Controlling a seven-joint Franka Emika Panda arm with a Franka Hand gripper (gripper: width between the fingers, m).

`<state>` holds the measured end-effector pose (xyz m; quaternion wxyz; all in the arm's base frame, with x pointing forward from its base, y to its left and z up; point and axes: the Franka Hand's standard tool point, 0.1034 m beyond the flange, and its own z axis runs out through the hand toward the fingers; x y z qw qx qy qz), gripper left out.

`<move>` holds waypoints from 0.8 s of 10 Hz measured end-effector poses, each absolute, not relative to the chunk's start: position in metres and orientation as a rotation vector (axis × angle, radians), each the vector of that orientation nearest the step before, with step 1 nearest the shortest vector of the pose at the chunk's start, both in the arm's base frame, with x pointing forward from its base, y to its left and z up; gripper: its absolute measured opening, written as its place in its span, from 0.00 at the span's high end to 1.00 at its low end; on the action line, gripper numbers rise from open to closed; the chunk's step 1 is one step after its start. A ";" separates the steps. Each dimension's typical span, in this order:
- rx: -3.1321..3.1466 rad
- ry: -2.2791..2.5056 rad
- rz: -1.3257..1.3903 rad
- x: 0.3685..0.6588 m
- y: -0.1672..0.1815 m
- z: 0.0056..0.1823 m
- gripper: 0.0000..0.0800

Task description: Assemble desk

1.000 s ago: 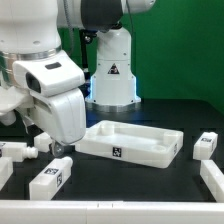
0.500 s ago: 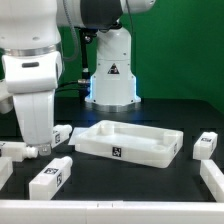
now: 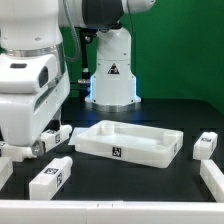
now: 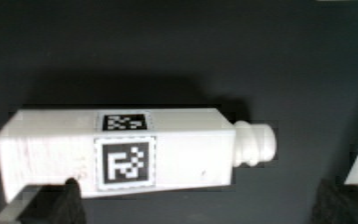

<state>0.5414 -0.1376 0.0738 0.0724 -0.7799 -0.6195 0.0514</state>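
We're looking at the end effector [image 3: 50, 140] hanging low over the black bench [image 3: 140, 182] on the exterior view's left. Its jaws are standing wide apart and aren't clamped on anything.

Right under it a white leg [image 4: 123, 150] is lying on its side. It's showing two black-and-white tags, and a short round peg [image 4: 250, 143] is sticking out of one end. In the wrist view one dark finger [image 4: 48, 205] is sitting just at a corner of that leg, and we honestly can't tell if it's touching or only overlapping.

The desk is lying around in loose pieces:
- The tabletop [image 3: 130, 142] is sitting rim-up in the middle of the bench, with a tag on its front wall. It's just beside the leg under the end effector, on the exterior view's right of it.
- A front leg [image 3: 50, 178] is lying at an angle near the bench's front edge.
- A right leg [image 3: 205, 145] is resting a bit apart from the tabletop's far end.
- A side piece of the white border frame, not part of the desk, is getting cut off by the exterior view's right border.
- A left leg [image 3: 18, 150] is peeking out beside the arm.

The arm's white base [image 3: 112, 75] is standing behind the tabletop against a green backdrop [image 3: 180, 50].
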 end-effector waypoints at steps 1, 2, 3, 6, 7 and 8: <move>-2.505 -1.675 0.162 0.536 -0.135 0.080 0.19; -2.652 -1.485 0.159 0.529 -0.129 0.086 0.19; -2.768 -1.295 0.158 0.523 -0.124 0.090 0.19; -2.906 -0.902 0.121 0.521 -0.122 0.093 0.19; -2.927 -0.834 0.125 0.521 -0.119 0.092 0.19; -2.941 -0.785 0.128 0.521 -0.119 0.092 0.19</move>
